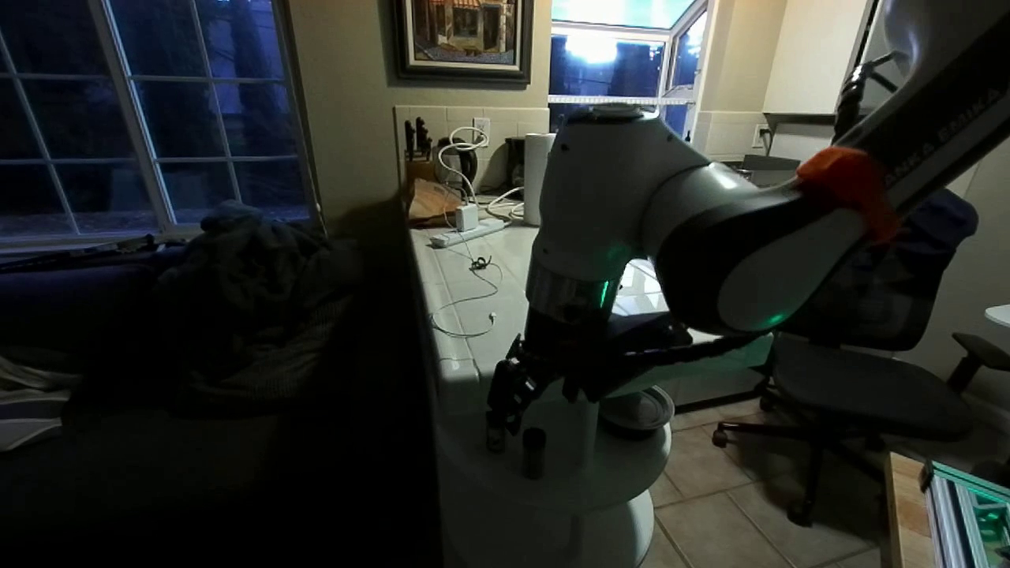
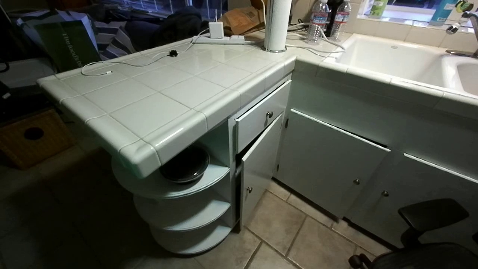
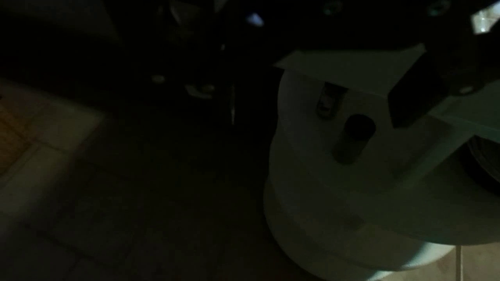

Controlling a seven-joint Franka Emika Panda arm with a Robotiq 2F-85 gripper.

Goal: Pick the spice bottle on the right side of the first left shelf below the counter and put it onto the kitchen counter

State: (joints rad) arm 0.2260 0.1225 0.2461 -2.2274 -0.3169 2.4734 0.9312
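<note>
Two small spice bottles stand on the top white shelf under the counter's end. The taller, dark-capped bottle is also in the wrist view. The smaller labelled bottle stands beside it; in the wrist view the counter edge hides its top. My gripper points down at the counter's end, just above the bottles. In the wrist view my gripper is open, fingers wide apart with nothing between the tips; the left finger is very dark. The white tiled kitchen counter shows in both exterior views.
A dark bowl sits further along the same shelf. A thin white cable and a power strip lie on the counter. A paper towel roll stands near the sink. An office chair stands nearby.
</note>
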